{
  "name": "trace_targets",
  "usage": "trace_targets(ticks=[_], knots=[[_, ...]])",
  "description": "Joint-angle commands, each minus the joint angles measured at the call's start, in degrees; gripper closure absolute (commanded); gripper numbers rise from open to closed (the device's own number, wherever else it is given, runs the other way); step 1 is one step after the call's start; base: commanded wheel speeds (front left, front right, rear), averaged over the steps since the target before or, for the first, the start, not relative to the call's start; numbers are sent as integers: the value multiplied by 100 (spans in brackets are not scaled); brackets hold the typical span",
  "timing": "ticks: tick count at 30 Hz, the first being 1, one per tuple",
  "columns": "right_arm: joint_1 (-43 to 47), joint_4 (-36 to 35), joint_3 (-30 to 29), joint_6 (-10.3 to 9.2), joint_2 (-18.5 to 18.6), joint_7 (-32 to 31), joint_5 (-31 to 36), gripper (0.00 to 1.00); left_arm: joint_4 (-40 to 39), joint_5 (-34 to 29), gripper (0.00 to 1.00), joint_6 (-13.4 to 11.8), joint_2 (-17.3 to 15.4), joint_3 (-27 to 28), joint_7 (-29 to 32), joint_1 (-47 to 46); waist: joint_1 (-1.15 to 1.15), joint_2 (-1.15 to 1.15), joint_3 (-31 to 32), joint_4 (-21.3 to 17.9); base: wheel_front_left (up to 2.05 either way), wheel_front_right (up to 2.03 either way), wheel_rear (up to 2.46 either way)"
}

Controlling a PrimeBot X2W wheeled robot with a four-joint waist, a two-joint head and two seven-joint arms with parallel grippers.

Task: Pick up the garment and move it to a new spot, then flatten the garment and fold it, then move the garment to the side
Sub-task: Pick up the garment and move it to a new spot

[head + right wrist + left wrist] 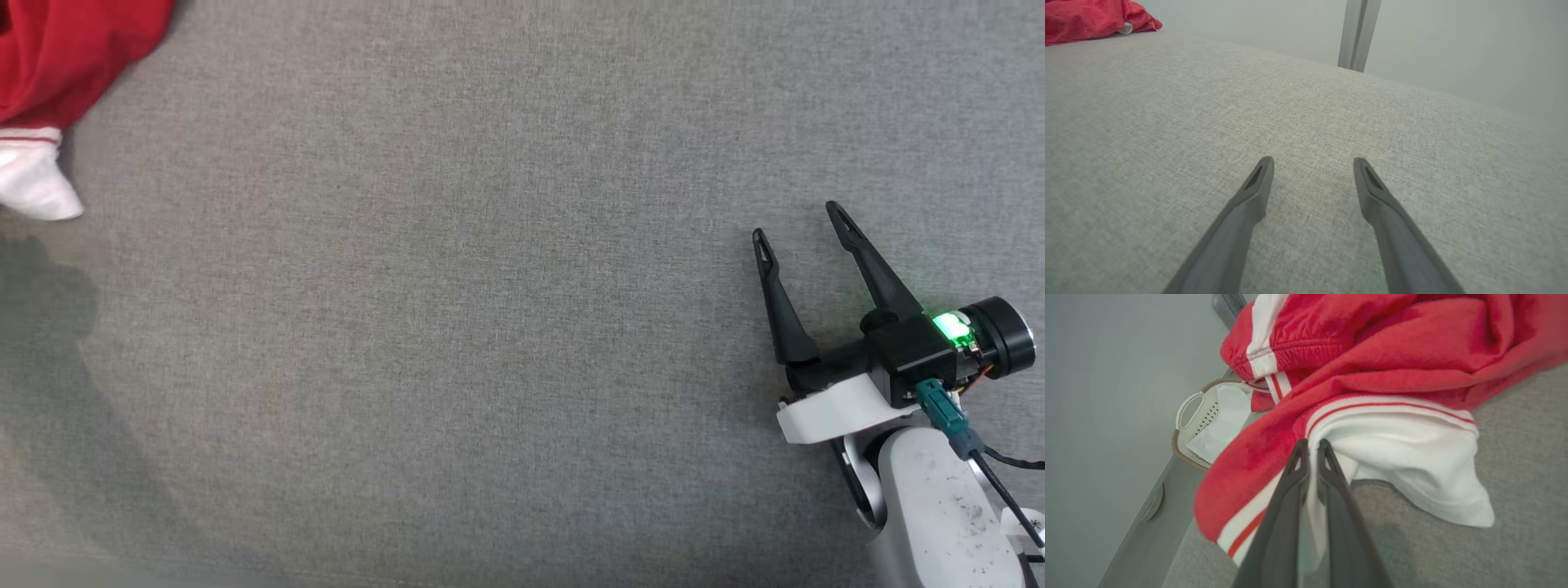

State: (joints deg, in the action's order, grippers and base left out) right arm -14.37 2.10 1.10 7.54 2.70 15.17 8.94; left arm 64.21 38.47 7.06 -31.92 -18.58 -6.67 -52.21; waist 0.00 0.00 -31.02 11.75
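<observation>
Left gripper (1310,448) pinched tight on the white striped edge of the red garment (1392,355), garment heaped at the left edge of the grey surface (490,327), right gripper (796,221) spread wide, holding nothing, well apart.

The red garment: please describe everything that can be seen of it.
The garment is red, of soft fleece-like cloth, with white bands edged by thin red stripes and a gathered elastic band. It lies crumpled in a heap, not flattened, on the grey cloth surface, near its edge, with a white part spread over that surface. The left tool is shut on a fold where red meets white. In the head view it sits in the upper left corner.
</observation>
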Motion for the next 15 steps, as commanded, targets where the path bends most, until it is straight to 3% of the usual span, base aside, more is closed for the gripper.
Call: trace_targets(ticks=[1,8,15], knots=[[-17,48,18,-10,34,-2,-74,0,35,-94,100,-38,-134,-33,-104,-97,0,0,227,-33,0,0,0],[131,221,101,-10,31,-1,-401,0,-112,-613,100,-38,-726,-391,-495,-400,0,0,941,-163,0,0,0],[385,355,82,-10,28,0,-738,0,-737,-1174,100,19,-1286,-922,-477,-757,0,0,1781,-380,0,0,0]])
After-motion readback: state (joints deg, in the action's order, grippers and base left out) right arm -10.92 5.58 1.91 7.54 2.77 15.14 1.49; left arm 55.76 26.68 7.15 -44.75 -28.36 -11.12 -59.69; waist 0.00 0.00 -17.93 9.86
